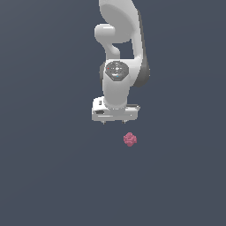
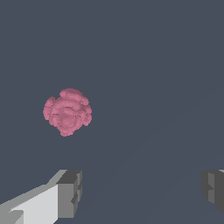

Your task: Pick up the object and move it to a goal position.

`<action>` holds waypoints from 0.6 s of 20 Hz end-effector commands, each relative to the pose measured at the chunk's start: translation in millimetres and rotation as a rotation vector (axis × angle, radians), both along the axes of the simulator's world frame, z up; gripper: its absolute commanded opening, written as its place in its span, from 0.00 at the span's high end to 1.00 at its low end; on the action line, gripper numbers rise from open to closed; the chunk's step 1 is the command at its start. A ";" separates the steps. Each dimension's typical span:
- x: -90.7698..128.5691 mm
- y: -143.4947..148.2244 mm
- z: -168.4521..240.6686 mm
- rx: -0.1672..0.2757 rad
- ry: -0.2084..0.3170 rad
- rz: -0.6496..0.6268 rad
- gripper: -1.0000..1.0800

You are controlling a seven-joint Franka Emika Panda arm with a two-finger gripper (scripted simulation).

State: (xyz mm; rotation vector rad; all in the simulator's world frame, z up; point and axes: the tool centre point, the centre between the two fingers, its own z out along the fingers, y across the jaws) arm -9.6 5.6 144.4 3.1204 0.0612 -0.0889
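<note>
Hanging down from the top of the exterior view is one big white robot arm (image 1: 118,53). It is the biggest thing here. It has gray parts along its side and one round gray cap on its front.

Under the arm sits one gripper (image 1: 114,122), white and wide. Its two fingers (image 2: 70,192) show in the wrist view, one light gray block on each side. They are far apart, with a wide gap of floor between them, so the gripper is spread wide and holds nothing. In the exterior view only two tiny tips poke out under the white bar.

Next is the one flat floor (image 1: 44,176), all dark blue-gray.

The smallest thing is the object (image 1: 129,139). There is just one. It is pink-red and bumpy all over, like a raspberry. It is much smaller than the gripper. In the exterior view it is just below the gripper and a little toward the exterior view's right. The wrist view shows the object (image 2: 67,111) apart from both fingers, not in the gap between them. Nothing touches it.
</note>
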 end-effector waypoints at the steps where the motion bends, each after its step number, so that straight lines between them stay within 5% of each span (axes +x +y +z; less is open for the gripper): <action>1: 0.6 1.4 -0.8 0.000 -0.001 -0.015 0.04; 12: 7.3 15.2 -9.0 -0.003 -0.012 -0.176 0.04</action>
